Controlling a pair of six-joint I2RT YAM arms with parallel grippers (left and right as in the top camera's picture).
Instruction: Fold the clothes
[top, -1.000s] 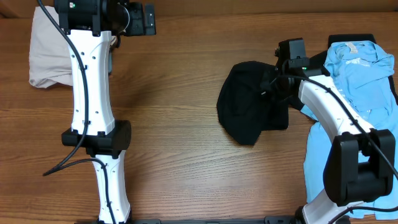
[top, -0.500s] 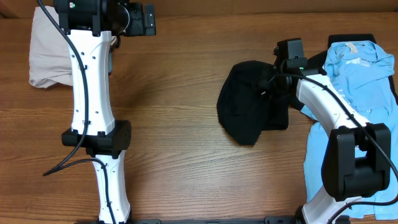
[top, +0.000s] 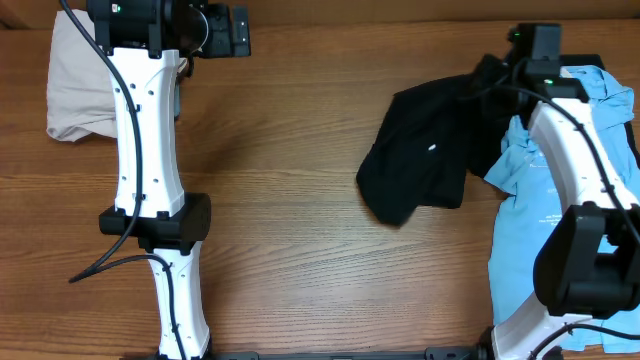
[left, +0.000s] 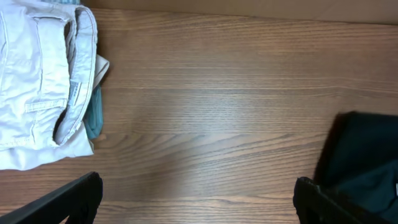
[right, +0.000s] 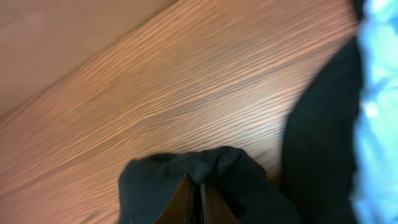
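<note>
The black garment (top: 420, 160) lies spread right of the table's middle, its far corner lifted toward the back right. My right gripper (top: 492, 78) is shut on that corner; in the right wrist view black cloth (right: 155, 180) bunches around the closed jaws of the right gripper (right: 198, 194). Light-blue T-shirts (top: 560, 200) are piled along the right edge and show as light-blue cloth (right: 379, 93) in that view. Beige trousers (top: 75, 90) lie folded at the back left. My left gripper (top: 235, 30) hovers open beside them; between the left gripper's fingers (left: 196, 199) is only bare wood.
The left wrist view shows the beige trousers (left: 37, 81) with a teal cloth edge (left: 94, 118) under them, and part of the black garment (left: 364, 155) at the right. The wooden table (top: 280, 200) runs between the two piles. The left arm's white links (top: 145, 150) stand over the left side.
My right gripper closed on the black garment's edge and rose toward the back right, dragging the cloth out longer. The left arm has not moved.
</note>
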